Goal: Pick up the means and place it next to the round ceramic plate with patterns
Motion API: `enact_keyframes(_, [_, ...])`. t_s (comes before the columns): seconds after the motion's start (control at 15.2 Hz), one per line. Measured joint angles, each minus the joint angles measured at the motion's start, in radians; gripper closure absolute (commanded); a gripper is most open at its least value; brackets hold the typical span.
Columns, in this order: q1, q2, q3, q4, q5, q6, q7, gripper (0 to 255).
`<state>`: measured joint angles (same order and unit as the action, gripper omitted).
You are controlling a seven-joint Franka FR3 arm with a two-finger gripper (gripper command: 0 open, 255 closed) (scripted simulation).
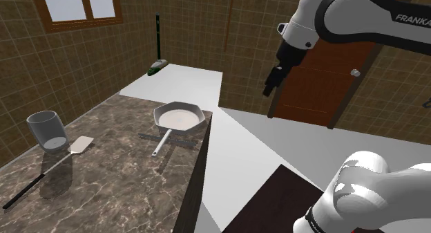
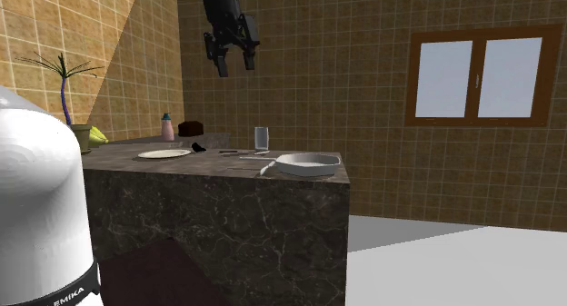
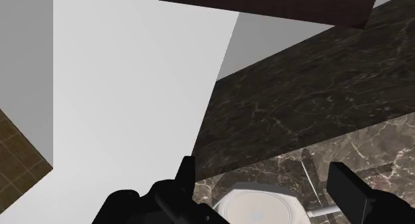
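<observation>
Fingers on the gripper [image 2: 235,64] stand apart with nothing between them, and the hand hangs high over the edge of the counter [image 1: 103,180]. Through the wrist camera I see the pan [image 3: 256,206] below, just inside that edge. The task's word is odd. I take the long thin grey thing by the pan's handle as the thing meant, though I'm not lined up over it yet. The spatula [image 1: 81,145] beside the glass [image 1: 47,130] could be meant instead, and I can't settle that from here.

The step in hand, as I judge it, is the approach and descent. I'd go for the thin grey thing, which lies across by the pan's handle. I'd shift over its middle and turn the wrist so the fingers straddle it crosswise. Then I'd come down straight and slowly, stopping short of the counter top. Thin grey strips lie under the pan; I can't tell what they are, but one of them is the one I'd grip. A grip near its middle should cut the droop on lifting.

The plate [image 2: 164,153] sits farther along the counter, well apart from the pan, with a small black thing [image 2: 198,148] just beside it. I'd plan a set-down clear of that.
</observation>
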<state>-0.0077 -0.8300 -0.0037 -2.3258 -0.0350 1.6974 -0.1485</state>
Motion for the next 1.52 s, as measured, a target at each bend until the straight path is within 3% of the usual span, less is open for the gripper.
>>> enact_keyframes(0.2, [0.011,0.023,0.004,-0.013,0.007,0.032,-0.006,0])
enact_keyframes(0.79, [0.080,0.253,0.014,-0.057,0.044,0.284,-0.079,0])
enact_keyframes(1.52, [0.160,0.613,0.041,0.022,0.095,0.537,-0.187,0])
